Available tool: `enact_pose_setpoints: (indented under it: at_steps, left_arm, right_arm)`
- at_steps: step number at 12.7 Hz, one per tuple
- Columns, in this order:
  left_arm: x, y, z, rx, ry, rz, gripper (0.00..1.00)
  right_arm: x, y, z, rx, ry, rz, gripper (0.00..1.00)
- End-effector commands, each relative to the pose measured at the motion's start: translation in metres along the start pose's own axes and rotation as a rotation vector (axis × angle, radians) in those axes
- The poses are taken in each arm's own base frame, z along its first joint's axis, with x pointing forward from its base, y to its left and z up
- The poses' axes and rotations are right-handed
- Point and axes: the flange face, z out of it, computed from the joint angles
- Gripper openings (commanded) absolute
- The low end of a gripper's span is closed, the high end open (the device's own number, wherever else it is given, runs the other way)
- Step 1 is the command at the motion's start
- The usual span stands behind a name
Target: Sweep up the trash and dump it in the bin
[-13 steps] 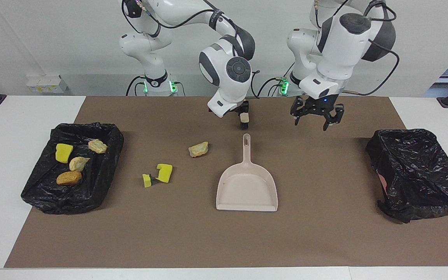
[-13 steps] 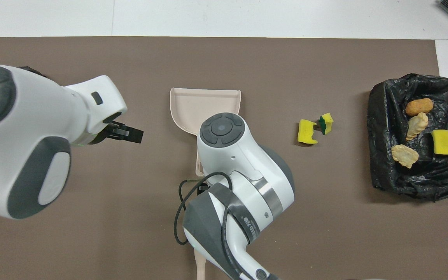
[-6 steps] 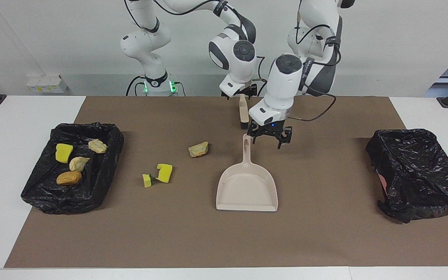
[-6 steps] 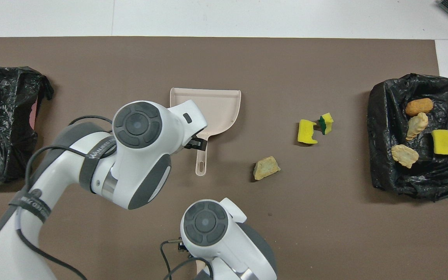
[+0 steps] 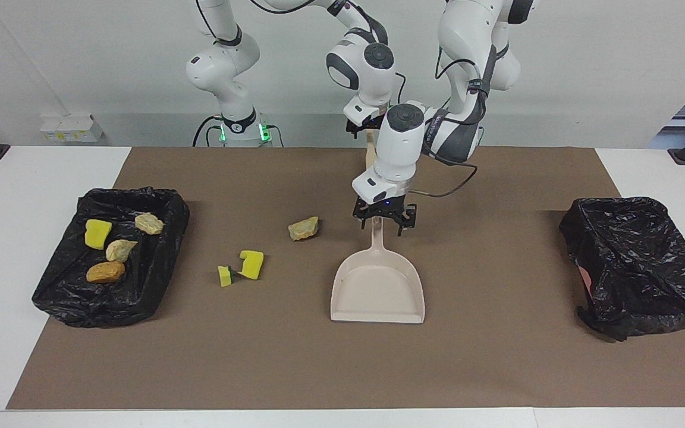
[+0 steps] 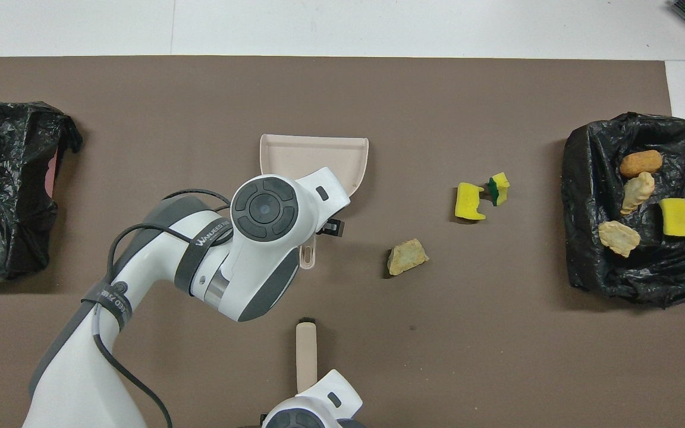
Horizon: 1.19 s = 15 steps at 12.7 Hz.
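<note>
The beige dustpan is lying flat on the brown mat near the middle of the table, its handle pointing toward the robots and its open mouth facing away from them. The left gripper is hanging directly over the end of that handle with its fingers spread apart on either side of it; whether they are touching the handle cannot be told. The right gripper is hovering over the mat's edge nearest the robots, in line with the dustpan handle, and a beige brush is below it, bristle end pointing toward the dustpan; whether its fingers are pinching the brush or merely standing wide open cannot be told.

Three pieces of trash are lying loose on the mat beside the dustpan, toward the right arm's end of the table: a tan bread-like lump level with the dustpan handle, and a notched yellow sponge chunk and a smaller yellow-and-green sponge piece, both level with the pan's body and just beside each other. Four further scraps, one yellow and three tan to orange-brown, are resting in the black-lined bin at the right arm's end, well apart from the dustpan. A second black-lined bin is standing at the left arm's end.
</note>
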Motion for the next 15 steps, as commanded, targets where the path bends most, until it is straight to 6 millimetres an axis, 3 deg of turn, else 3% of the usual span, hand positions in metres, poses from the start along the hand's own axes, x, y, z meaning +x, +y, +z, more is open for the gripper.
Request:
enact_pose_setpoints:
  at_steps: [1,4,6,7,9,10,11,12,13,15]
  left_arm:
    - [-0.003,-0.007,0.009,0.000,-0.002,-0.021,1.00]
    - [-0.007,-0.001,0.033,0.008,-0.029,-0.019,1.00]
    - [-0.007,0.001,0.032,0.005,-0.025,-0.017,1.00]
    - [-0.007,0.000,0.033,0.007,-0.029,-0.017,0.82]
    - [-0.005,0.001,0.031,0.006,-0.023,-0.011,0.33]
    - [-0.005,0.000,0.031,0.011,-0.024,0.008,0.03]
    - [-0.003,-0.001,0.029,0.014,-0.017,0.023,0.00]
    - [-0.001,-0.003,0.025,0.012,-0.008,0.049,0.00]
    - [0.001,-0.010,0.022,0.012,-0.010,0.081,0.00]
    - [0.003,-0.025,0.002,0.016,-0.002,0.209,0.00]
  right_arm:
    - [-0.001,0.012,0.010,0.019,0.011,0.028,0.85]
    - [0.001,0.011,0.013,0.028,0.021,0.029,0.63]
    - [0.001,0.010,0.013,0.033,0.024,0.027,0.63]
    - [-0.002,0.008,0.016,0.028,0.022,0.021,0.63]
    - [-0.004,0.005,0.023,0.022,0.020,0.012,0.63]
    - [-0.004,0.005,0.024,0.019,0.017,0.011,0.55]
    - [-0.004,0.005,0.024,0.018,0.016,0.012,0.41]
    - [-0.004,0.001,0.021,0.004,0.005,0.004,0.17]
    - [-0.002,0.002,0.022,-0.015,-0.011,0.015,0.00]
    - [0.000,0.002,0.020,-0.013,-0.011,0.039,0.00]
